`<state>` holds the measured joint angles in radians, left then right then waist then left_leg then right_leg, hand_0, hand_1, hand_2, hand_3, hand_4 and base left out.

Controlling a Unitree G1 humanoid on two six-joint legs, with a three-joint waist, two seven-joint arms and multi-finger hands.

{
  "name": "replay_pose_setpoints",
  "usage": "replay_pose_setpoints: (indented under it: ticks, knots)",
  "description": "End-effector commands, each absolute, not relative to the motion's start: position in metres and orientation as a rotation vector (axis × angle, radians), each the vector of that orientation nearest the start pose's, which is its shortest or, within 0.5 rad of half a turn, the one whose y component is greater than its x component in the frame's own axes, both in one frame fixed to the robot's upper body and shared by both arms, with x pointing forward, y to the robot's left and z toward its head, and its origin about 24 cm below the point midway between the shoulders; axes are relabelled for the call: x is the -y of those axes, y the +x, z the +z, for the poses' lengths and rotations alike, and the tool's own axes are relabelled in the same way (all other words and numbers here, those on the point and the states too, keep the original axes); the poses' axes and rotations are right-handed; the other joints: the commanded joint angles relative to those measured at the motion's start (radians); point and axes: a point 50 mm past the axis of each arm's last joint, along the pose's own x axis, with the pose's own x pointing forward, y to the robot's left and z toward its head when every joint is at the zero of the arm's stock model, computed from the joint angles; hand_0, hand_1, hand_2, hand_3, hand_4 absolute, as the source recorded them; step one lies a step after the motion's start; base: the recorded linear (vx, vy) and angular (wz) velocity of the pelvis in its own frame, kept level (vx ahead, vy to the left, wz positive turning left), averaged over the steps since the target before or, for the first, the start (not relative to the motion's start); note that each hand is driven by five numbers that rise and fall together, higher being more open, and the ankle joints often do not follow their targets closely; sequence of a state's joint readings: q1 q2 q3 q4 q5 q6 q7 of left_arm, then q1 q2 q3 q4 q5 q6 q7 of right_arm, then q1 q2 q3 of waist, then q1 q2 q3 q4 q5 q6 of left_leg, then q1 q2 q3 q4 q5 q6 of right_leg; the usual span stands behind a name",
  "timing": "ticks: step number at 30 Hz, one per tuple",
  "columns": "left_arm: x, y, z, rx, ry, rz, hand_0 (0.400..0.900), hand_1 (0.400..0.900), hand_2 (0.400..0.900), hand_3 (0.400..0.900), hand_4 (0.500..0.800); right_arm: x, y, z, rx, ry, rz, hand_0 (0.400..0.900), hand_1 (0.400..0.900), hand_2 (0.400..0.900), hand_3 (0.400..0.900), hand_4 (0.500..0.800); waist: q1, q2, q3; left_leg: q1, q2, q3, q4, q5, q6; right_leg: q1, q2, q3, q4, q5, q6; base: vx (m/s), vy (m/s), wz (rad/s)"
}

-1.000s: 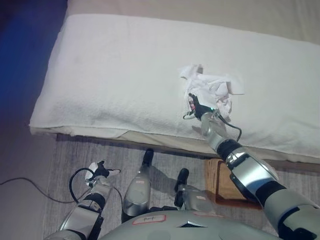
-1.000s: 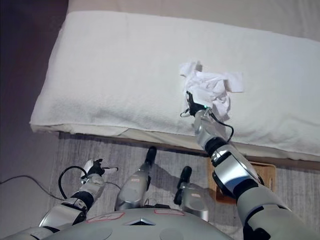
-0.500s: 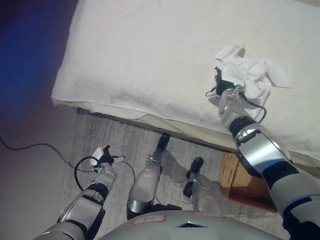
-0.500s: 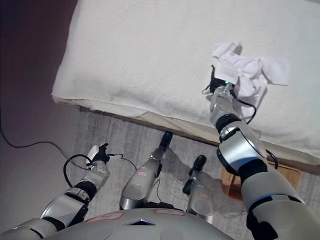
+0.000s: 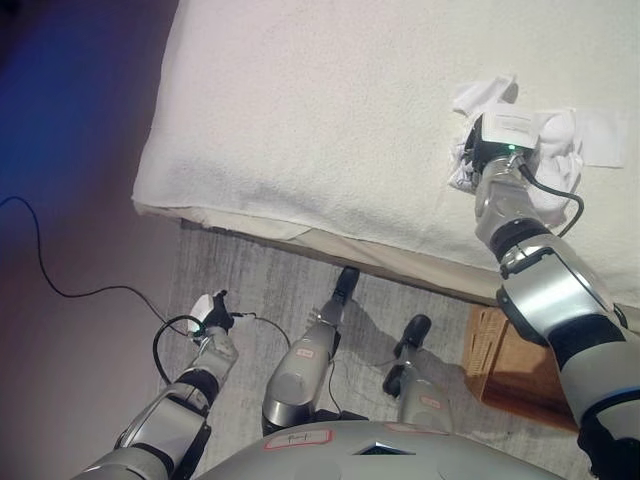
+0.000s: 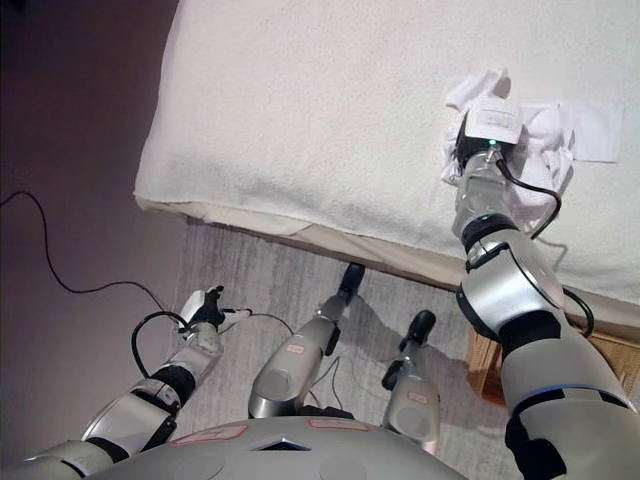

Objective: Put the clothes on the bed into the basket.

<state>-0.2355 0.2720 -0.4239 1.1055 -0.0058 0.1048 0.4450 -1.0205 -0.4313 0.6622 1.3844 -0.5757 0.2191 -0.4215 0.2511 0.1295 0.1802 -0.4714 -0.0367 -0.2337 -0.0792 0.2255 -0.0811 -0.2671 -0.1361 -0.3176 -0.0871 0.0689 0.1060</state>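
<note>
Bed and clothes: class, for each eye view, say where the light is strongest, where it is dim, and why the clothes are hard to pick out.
Left eye view: the bed is the brightest area, and the floor to its left lies dim. Right eye view: the clothes are white on white, marked only by faint fold shadows, and the right hand stands out dark against them.

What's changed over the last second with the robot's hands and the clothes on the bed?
The right hand has pushed forward onto the white clothes on the bed; its fingers are now hidden. The camera also shifted. The clothes stay bunched in place, the left hand stays high over the floor, and the basket stays beside the bed.
</note>
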Motion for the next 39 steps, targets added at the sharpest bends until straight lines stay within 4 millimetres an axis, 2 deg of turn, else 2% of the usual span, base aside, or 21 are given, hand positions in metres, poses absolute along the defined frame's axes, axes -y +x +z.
replay_pose_setpoints:
  ticks: [1, 5, 10, 14, 16, 18, 20, 23, 25, 26, 27, 28, 31, 35, 37, 38, 39]
  knots:
    - [-0.233, 0.202, -0.115, -0.876, 0.808, 0.243, 0.9, 0.9, 0.9, 0.9, 0.8, 0.28, 0.389, 0.139, -0.229, -1.747, -0.492, 0.4, 0.4, 0.4, 0.4, 0.5, -0.017, -0.006, -0.007, 0.053, -0.024, 0.089, -0.008, -0.07, 0.013, -0.002, -0.036, 0.091, 0.0, 0.009, 0.044, -0.02, -0.009, -0.14]
    - [-0.235, 0.199, -0.117, -0.899, 0.803, 0.248, 0.9, 0.9, 0.9, 0.9, 0.8, 0.277, 0.388, 0.13, -0.244, -1.711, -0.473, 0.4, 0.4, 0.4, 0.4, 0.5, -0.037, -0.005, -0.005, 0.071, -0.017, 0.103, -0.008, -0.076, 0.013, 0.005, -0.033, 0.103, 0.0, 0.006, 0.037, -0.02, -0.018, -0.15]
    - [-0.242, 0.196, -0.117, -0.937, 0.794, 0.268, 0.9, 0.9, 0.9, 0.9, 0.8, 0.273, 0.379, 0.103, -0.299, -1.632, -0.439, 0.4, 0.4, 0.4, 0.4, 0.5, -0.088, -0.015, -0.001, 0.123, -0.001, 0.138, -0.008, -0.095, 0.02, 0.032, -0.02, 0.14, 0.0, 0.0, 0.023, -0.04, -0.032, -0.25]
    - [-0.245, 0.193, -0.119, -0.969, 0.786, 0.275, 0.9, 0.9, 0.9, 0.9, 0.8, 0.273, 0.362, 0.064, -0.38, -1.544, -0.396, 0.4, 0.4, 0.4, 0.4, 0.5, -0.137, -0.032, -0.012, 0.18, 0.009, 0.158, -0.008, -0.117, 0.025, 0.076, -0.009, 0.162, 0.0, -0.014, 0.013, -0.01, -0.053, -0.19]
    - [-0.248, 0.188, -0.121, -0.995, 0.786, 0.274, 0.9, 0.9, 0.9, 0.9, 0.8, 0.275, 0.356, 0.054, -0.405, -1.506, -0.391, 0.4, 0.4, 0.4, 0.4, 0.5, -0.16, -0.045, -0.018, 0.214, 0.016, 0.173, -0.008, -0.129, 0.028, 0.102, -0.004, 0.175, 0.0, -0.022, 0.007, -0.02, -0.048, -0.28]
    - [-0.249, 0.183, -0.123, -1.018, 0.783, 0.272, 0.9, 0.9, 0.9, 0.9, 0.8, 0.28, 0.34, 0.032, -0.473, -1.473, -0.374, 0.4, 0.4, 0.4, 0.4, 0.5, -0.184, -0.056, -0.027, 0.25, 0.026, 0.189, -0.008, -0.141, 0.03, 0.126, 0.004, 0.188, 0.0, -0.028, 0.004, -0.03, -0.061, -0.32]
    - [-0.251, 0.18, -0.125, -1.04, 0.773, 0.284, 0.9, 0.9, 0.9, 0.9, 0.8, 0.285, 0.33, 0.02, -0.514, -1.448, -0.363, 0.4, 0.4, 0.4, 0.4, 0.5, -0.207, -0.068, -0.039, 0.278, 0.036, 0.209, -0.008, -0.152, 0.032, 0.144, 0.011, 0.206, 0.0, -0.032, 0.001, -0.03, -0.055, -0.36]
    - [-0.253, 0.176, -0.126, -1.058, 0.771, 0.287, 0.9, 0.9, 0.9, 0.9, 0.8, 0.308, 0.306, 0.003, -0.622, -1.422, -0.4, 0.4, 0.4, 0.4, 0.4, 0.5, -0.236, -0.081, -0.06, 0.325, 0.052, 0.236, -0.008, -0.165, 0.035, 0.173, 0.025, 0.231, 0.0, -0.038, -0.003, -0.03, -0.061, -0.38]
    - [-0.254, 0.174, -0.126, -1.068, 0.767, 0.292, 0.9, 0.9, 0.9, 0.9, 0.8, 0.315, 0.3, 0.0, -0.658, -1.424, -0.399, 0.4, 0.4, 0.4, 0.4, 0.5, -0.242, -0.085, -0.066, 0.341, 0.058, 0.248, -0.008, -0.171, 0.035, 0.184, 0.028, 0.241, 0.0, -0.04, -0.004, 0.0, -0.049, -0.29]
    - [-0.256, 0.17, -0.128, -1.084, 0.767, 0.295, 0.9, 0.9, 0.9, 0.9, 0.8, 0.327, 0.291, -0.001, -0.693, -1.419, -0.42, 0.4, 0.4, 0.4, 0.4, 0.5, -0.257, -0.088, -0.084, 0.368, 0.065, 0.267, -0.008, -0.179, 0.036, 0.199, 0.035, 0.254, 0.0, -0.043, -0.004, 0.01, -0.033, -0.25]
    - [-0.256, 0.17, -0.128, -1.085, 0.767, 0.295, 0.9, 0.9, 0.9, 0.9, 0.8, 0.327, 0.291, -0.002, -0.694, -1.419, -0.42, 0.4, 0.4, 0.4, 0.4, 0.5, -0.256, -0.088, -0.083, 0.369, 0.065, 0.268, -0.008, -0.18, 0.036, 0.2, 0.035, 0.255, 0.0, -0.043, -0.004, 0.01, -0.065, -0.49]
    - [-0.258, 0.163, -0.13, -1.11, 0.773, 0.29, 0.9, 0.9, 0.9, 0.9, 0.8, 0.341, 0.279, -0.005, -0.748, -1.408, -0.444, 0.4, 0.4, 0.4, 0.4, 0.5, -0.269, -0.091, -0.098, 0.395, 0.074, 0.285, -0.008, -0.187, 0.035, 0.214, 0.042, 0.27, 0.0, -0.044, -0.004, 0.01, -0.051, -0.37]
    - [-0.261, 0.157, -0.132, -1.129, 0.786, 0.288, 0.9, 0.9, 0.9, 0.9, 0.8, 0.357, 0.264, -0.007, -0.798, -1.409, -0.475, 0.4, 0.4, 0.4, 0.4, 0.5, -0.283, -0.096, -0.12, 0.424, 0.087, 0.311, -0.008, -0.196, 0.03, 0.231, 0.052, 0.29, 0.0, -0.047, -0.006, 0.01, -0.074, -0.29]
    - [-0.263, 0.156, -0.132, -1.133, 0.783, 0.289, 0.9, 0.9, 0.9, 0.9, 0.8, 0.385, 0.241, -0.003, -0.88, -1.39, -0.559, 0.4, 0.4, 0.4, 0.4, 0.5, -0.302, -0.092, -0.136, 0.446, 0.097, 0.321, -0.008, -0.199, 0.024, 0.247, 0.06, 0.296, 0.0, -0.051, -0.008, 0.0, -0.059, -0.11]
    - [-0.264, 0.156, -0.131, -1.134, 0.782, 0.293, 0.9, 0.9, 0.9, 0.9, 0.8, 0.39, 0.238, -0.001, -0.891, -1.386, -0.576, 0.4, 0.4, 0.4, 0.4, 0.5, -0.305, -0.09, -0.139, 0.449, 0.099, 0.324, -0.008, -0.2, 0.023, 0.25, 0.063, 0.298, 0.0, -0.051, -0.008, 0.0, -0.049, -0.06]
    - [-0.265, 0.155, -0.131, -1.136, 0.782, 0.293, 0.9, 0.9, 0.9, 0.9, 0.8, 0.401, 0.225, -0.001, -0.936, -1.367, -0.617, 0.4, 0.4, 0.4, 0.4, 0.5, -0.311, -0.086, -0.145, 0.454, 0.103, 0.326, -0.008, -0.2, 0.02, 0.256, 0.066, 0.296, 0.0, -0.055, -0.009, 0.0, -0.048, 0.0]
    - [-0.265, 0.155, -0.131, -1.139, 0.781, 0.296, 0.9, 0.9, 0.9, 0.9, 0.8, 0.405, 0.223, 0.001, -0.941, -1.364, -0.634, 0.4, 0.4, 0.4, 0.4, 0.5, -0.314, -0.085, -0.147, 0.456, 0.104, 0.328, -0.008, -0.2, 0.018, 0.258, 0.067, 0.295, 0.0, -0.055, -0.01, 0.0, -0.059, 0.0]
